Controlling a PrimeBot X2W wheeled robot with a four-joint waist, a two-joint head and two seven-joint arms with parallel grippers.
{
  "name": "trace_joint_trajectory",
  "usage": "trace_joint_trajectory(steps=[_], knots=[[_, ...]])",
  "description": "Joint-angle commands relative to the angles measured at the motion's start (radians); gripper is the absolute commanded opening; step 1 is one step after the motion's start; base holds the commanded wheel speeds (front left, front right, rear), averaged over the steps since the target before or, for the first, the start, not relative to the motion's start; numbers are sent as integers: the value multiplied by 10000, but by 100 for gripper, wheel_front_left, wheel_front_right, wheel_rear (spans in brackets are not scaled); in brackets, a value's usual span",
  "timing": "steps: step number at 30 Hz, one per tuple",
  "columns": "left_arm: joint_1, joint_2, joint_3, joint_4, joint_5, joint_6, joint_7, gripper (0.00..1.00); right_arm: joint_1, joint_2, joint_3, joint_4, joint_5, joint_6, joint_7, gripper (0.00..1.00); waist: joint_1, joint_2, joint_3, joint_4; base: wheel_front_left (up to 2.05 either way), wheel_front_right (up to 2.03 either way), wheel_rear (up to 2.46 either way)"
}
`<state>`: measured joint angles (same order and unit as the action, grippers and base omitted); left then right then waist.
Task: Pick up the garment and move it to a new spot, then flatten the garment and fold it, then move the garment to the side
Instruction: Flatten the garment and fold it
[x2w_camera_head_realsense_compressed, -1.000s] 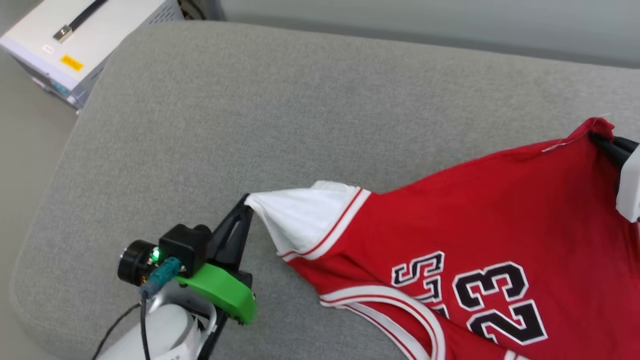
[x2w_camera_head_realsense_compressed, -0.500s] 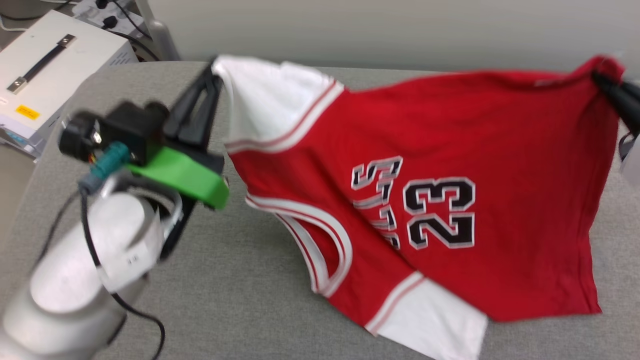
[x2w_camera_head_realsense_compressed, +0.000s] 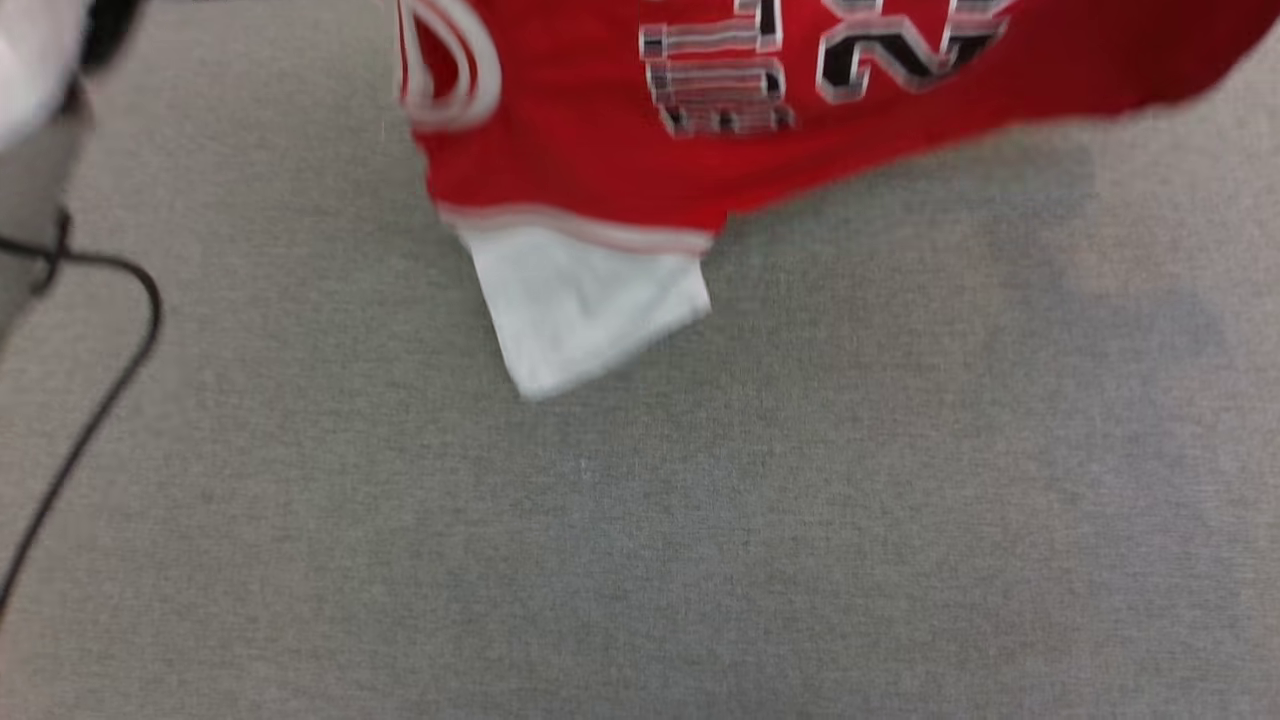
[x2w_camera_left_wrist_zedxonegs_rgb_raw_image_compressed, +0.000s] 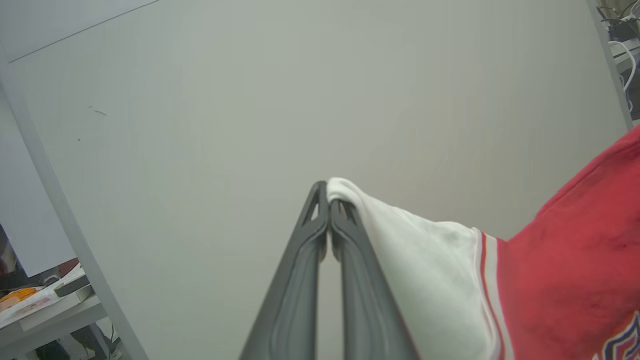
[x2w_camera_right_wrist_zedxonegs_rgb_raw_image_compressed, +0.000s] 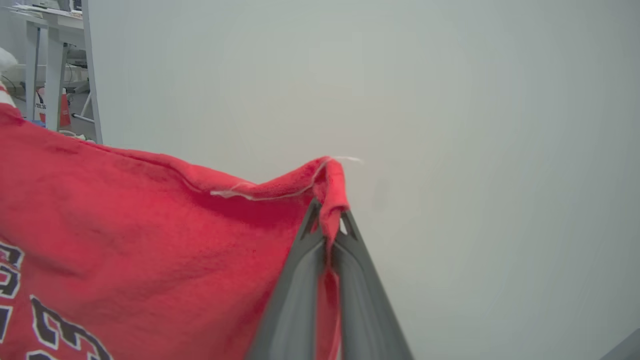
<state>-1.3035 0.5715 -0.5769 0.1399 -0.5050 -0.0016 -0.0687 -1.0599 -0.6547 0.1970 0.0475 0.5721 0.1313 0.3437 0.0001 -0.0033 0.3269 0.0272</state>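
The garment (x2w_camera_head_realsense_compressed: 620, 160), a red jersey T-shirt with black white-outlined lettering, hangs in the air across the top of the head view, one white sleeve (x2w_camera_head_realsense_compressed: 585, 305) dangling lowest over the grey cushion. In the left wrist view my left gripper (x2w_camera_left_wrist_zedxonegs_rgb_raw_image_compressed: 328, 192) is shut on the tip of the other white sleeve (x2w_camera_left_wrist_zedxonegs_rgb_raw_image_compressed: 425, 270), and the red body (x2w_camera_left_wrist_zedxonegs_rgb_raw_image_compressed: 575, 250) stretches away to the right. In the right wrist view my right gripper (x2w_camera_right_wrist_zedxonegs_rgb_raw_image_compressed: 328, 210) is shut on a red hem corner (x2w_camera_right_wrist_zedxonegs_rgb_raw_image_compressed: 332, 185), with the jersey (x2w_camera_right_wrist_zedxonegs_rgb_raw_image_compressed: 150, 240) spreading to the left.
A wide grey fabric cushion (x2w_camera_head_realsense_compressed: 700, 520) lies under the jersey. A black cable (x2w_camera_head_realsense_compressed: 95, 400) and a blurred pale forearm (x2w_camera_head_realsense_compressed: 30, 70) sit at the head view's left edge. Both wrist views face a plain pale wall (x2w_camera_left_wrist_zedxonegs_rgb_raw_image_compressed: 250, 100), with desks and clutter at its edges.
Both grippers have lifted the jersey off the cushion, from dragged flat to hanging stretched between them. The head view has tilted down, so the arms have left its top.
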Motion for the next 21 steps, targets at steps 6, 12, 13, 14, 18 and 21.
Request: trace_joint_trajectory(steps=[6,12,13,14,18,21], knots=[[-3026,-354,204,1336,320,-618,270,0,-3113,467,310,1462,-672,-6,-359,0,-1,33,1718,-277,0,0,0],[-5251,-679,101,2862,578,-978,152,0,-5469,792,804,3074,-1160,-6,-1001,0,-1,33,2390,-301,0,0,0],[-5536,-731,67,3108,591,-1026,92,0,-5792,857,884,3360,-1197,-6,-1113,0,-1,33,2486,-306,0,0,0],[-5740,-748,80,3289,564,-1055,61,0,-6029,923,953,3576,-1211,-6,-1203,0,-1,33,2573,-334,0,0,0],[-6296,-712,-174,3944,596,-1182,-64,0,-6751,1089,1384,4478,-1247,-6,-1657,0,-1,33,2881,-366,0,0,0],[-6232,-749,-301,4294,447,-1224,-305,0,-6890,1144,1768,4977,-1168,-6,-1912,0,-1,33,3046,-300,0,0,0]])
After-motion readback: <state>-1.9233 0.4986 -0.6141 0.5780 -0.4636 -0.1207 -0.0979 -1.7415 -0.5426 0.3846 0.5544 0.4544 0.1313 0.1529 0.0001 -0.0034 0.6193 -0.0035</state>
